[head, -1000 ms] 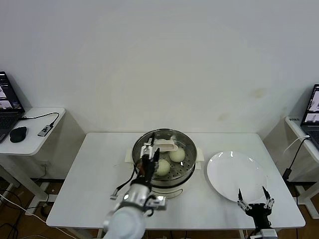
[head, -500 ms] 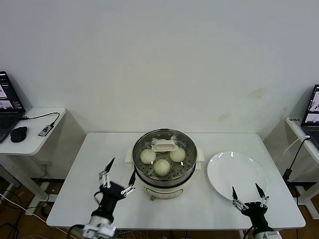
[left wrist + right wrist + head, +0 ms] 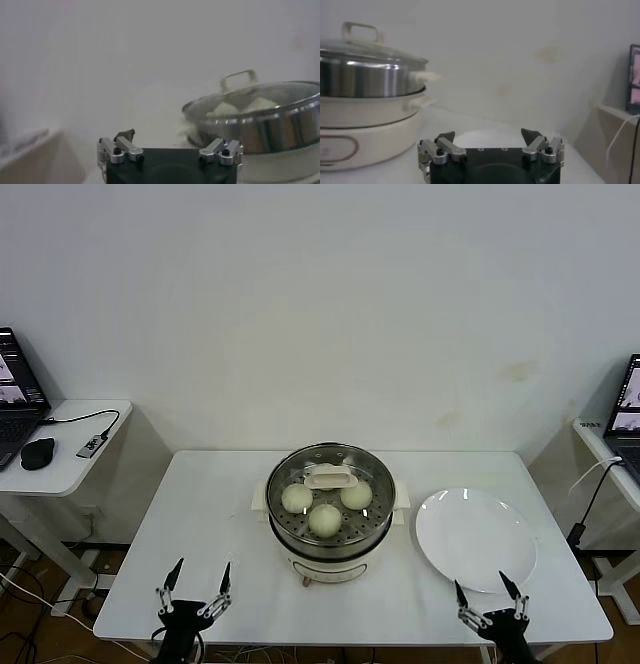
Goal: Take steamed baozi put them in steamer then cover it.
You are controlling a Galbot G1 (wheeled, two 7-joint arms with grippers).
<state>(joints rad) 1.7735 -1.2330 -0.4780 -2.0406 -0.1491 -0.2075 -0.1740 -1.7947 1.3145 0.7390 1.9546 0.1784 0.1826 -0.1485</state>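
Head view. Steamer (image 3: 330, 519): steel pot on a cream base, centre of the surface (image 3: 200, 524); likely heavy and rigid, best lifted by its side handles. Cover (image 3: 329, 489): glass lid seated on the pot, its cream handle at the middle; judged fragile and slippery at the rim, so the handle is the place to take hold. Baozi (image 3: 325, 519): three show clearly under the glass, a fourth is largely hidden by the handle; soft and light, likely to dent under a hard pinch. Plate (image 3: 475, 539): bare, right of the steamer. Left claw (image 3: 194, 587): near edge, left of the steamer, fingers spread, holding nothing. Right claw (image 3: 492, 598): near edge, just by the plate, spread, holding nothing.

Left wrist view. Left claw (image 3: 170, 150) low and level; covered steamer (image 3: 270, 130) well apart.

Right wrist view. Right claw (image 3: 490, 145) low and level, spread; steamer (image 3: 370, 100) apart, cover (image 3: 370, 50) on.
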